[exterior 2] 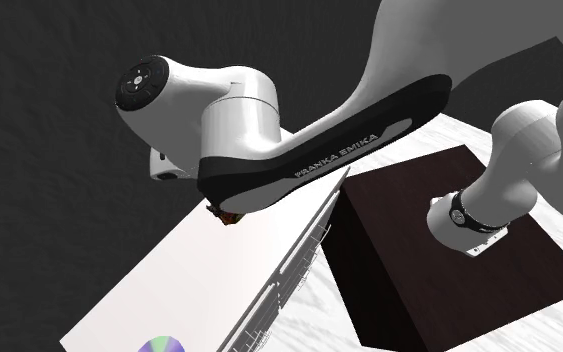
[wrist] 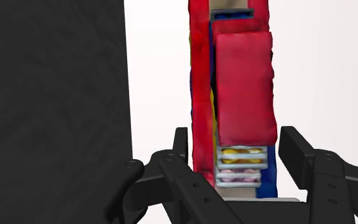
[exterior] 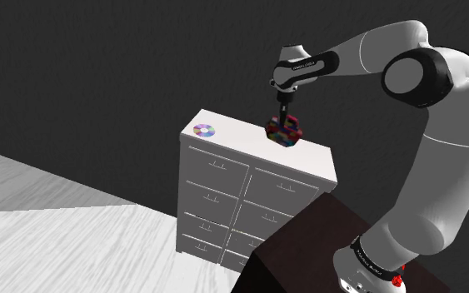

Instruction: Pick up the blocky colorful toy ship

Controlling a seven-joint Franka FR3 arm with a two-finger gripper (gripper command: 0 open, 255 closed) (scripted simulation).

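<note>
The colourful blocky toy ship (exterior: 284,131) sits on the white dresser (exterior: 232,141), at the top's far edge and toward its corner nearest the dark stand (exterior: 307,241). The black gripper (exterior: 284,115) hangs straight over it, open: in the wrist view its 2 fingers (wrist: 180,143) stand apart on either side of the ship's red hull (wrist: 241,89), with a clear gap on 1 side. 1 shiny disc (exterior: 204,130) lies near the top's opposite corner.

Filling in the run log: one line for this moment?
phase: pre-grasp | gripper: open, straddling ship | ship: on dresser, not clasped | disc: apart, same top
</note>
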